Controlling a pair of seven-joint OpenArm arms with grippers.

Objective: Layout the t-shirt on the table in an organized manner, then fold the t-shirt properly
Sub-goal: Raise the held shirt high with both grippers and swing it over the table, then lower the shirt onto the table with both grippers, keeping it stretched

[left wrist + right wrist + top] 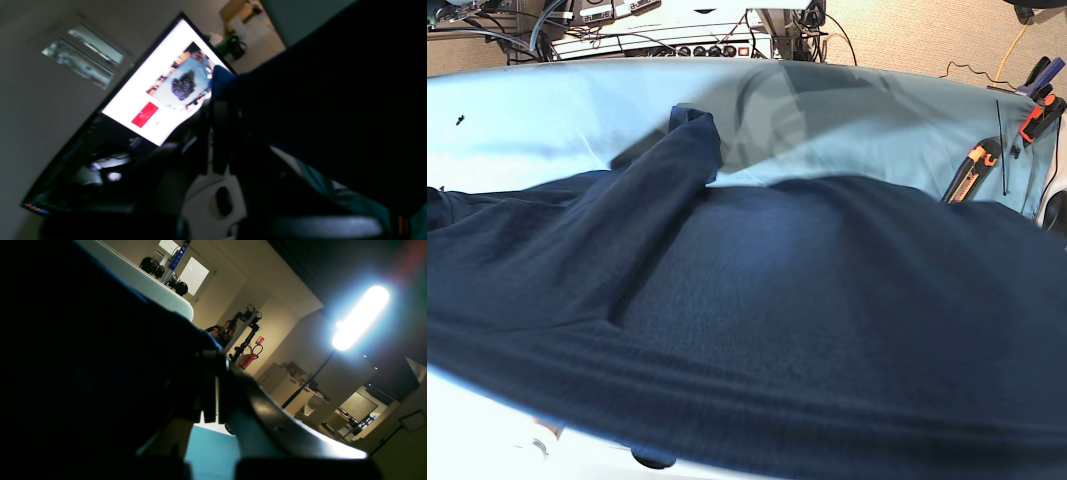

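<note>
A large navy t-shirt (787, 330) hangs stretched across nearly the whole base view, lifted close to the camera and hiding both arms. Behind it lies the teal-covered surface (557, 120), with one sleeve or corner of the shirt (695, 135) drooping toward the cloth near the far middle. An orange-and-black tool (967, 170) rests at the surface's far right edge, and cables and electronics (667, 40) line the floor beyond.

From the left wrist camera, the left gripper (217, 110) has its jaws pressed together on a fold of the t-shirt (333, 100) — a blue edge of fabric shows just above the fingertips, and the dark cloth falls away to the right. A lit monitor (160, 90) fills the background, tilted in the frame.

From the right wrist camera, the right gripper (215, 373) likewise has its jaws pinched shut, with dark t-shirt fabric (83, 356) bunched at the tips and filling the left of the frame. A strip of teal surface (210, 450) shows below — a bright tube lamp (360, 318) and a seated person (223, 331) appear in the room beyond.
</note>
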